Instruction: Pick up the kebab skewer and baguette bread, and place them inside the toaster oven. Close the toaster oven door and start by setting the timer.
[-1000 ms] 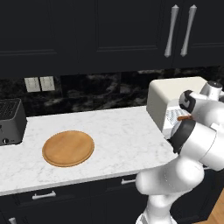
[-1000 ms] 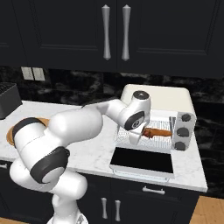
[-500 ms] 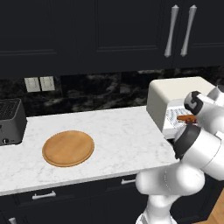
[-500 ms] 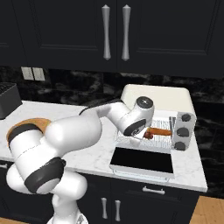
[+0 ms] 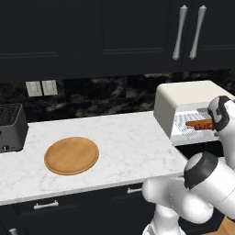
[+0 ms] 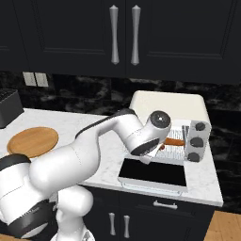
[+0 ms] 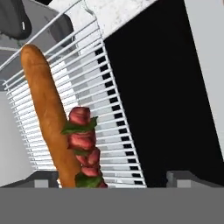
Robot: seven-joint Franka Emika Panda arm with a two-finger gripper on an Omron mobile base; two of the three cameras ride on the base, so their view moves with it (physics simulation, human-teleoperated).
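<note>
Hand view looks along the gripper onto the wire rack of the toaster oven. On that rack lie the baguette bread and the kebab skewer, side by side and touching along their length — the skewer shorter, its red chunks and green bits pressed against the loaf's flank. The two grey fingertips stand far apart at the bottom of this view, one on each side of the food, and nothing sits clamped between them: the jaws are released. Beyond the rack's front edge spreads the dark glass of the toaster oven door, lying flat and open.

From the right base view, the toaster oven stands at the right end of the marble counter, its door folded down in front of it and reaching about to the counter edge. An orange-brown tip of the loaf shows on the rack inside the oven mouth, just left of the dark side knobs. The white arm reaches across from the left, its wrist at the oven opening.

Left of the oven, well apart, a round wooden board rests on the counter — and farther left still, against the wall, a dark slot toaster. In the left base view the loaf and skewer show inside the oven.
</note>
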